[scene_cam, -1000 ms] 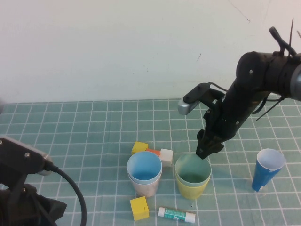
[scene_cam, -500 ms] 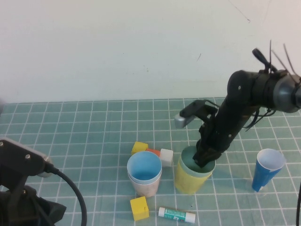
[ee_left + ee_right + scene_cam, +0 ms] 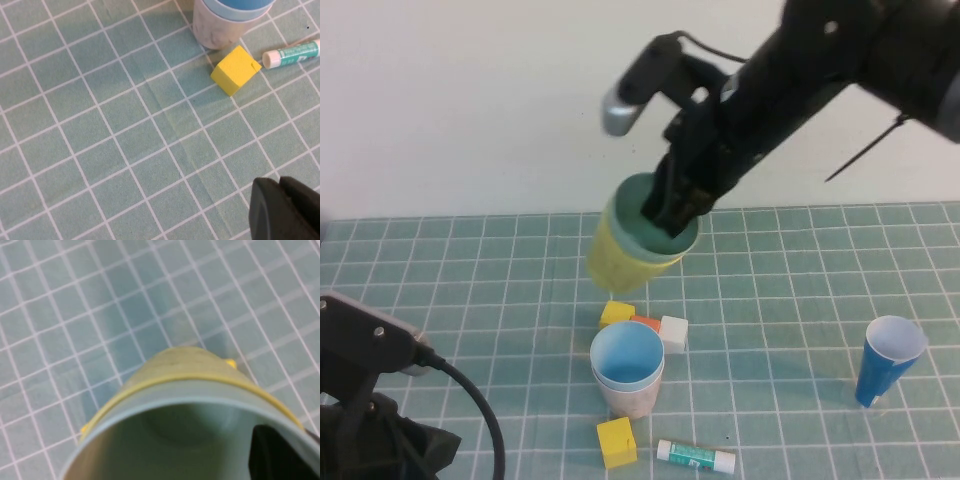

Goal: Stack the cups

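Note:
My right gripper [image 3: 672,213] is shut on the rim of the pale green cup [image 3: 638,203], which is nested inside the yellow cup [image 3: 618,256]. Both hang tilted in the air, above and behind the blocks. In the right wrist view the green cup's inside [image 3: 165,435] fills the lower part, with the yellow cup [image 3: 185,365] outside it. One dark finger [image 3: 280,455] sits inside the rim. The light blue cup [image 3: 626,354] stands nested in the pink cup [image 3: 630,398] on the table. My left gripper [image 3: 278,183] is shut and empty, raised above the table at the near left, well to the left of the pink cup [image 3: 220,32].
A tall dark-blue cup [image 3: 888,360] stands at the right. Two yellow cubes [image 3: 616,442] [image 3: 616,312], an orange block [image 3: 645,322], a white cube [image 3: 673,332] and a glue stick [image 3: 696,456] lie around the blue-and-pink stack. The left arm [image 3: 370,400] fills the near left corner.
The right gripper shut on the green cup's rim, then lifted the green and yellow cups off the table, up and to the left. The left arm has not moved.

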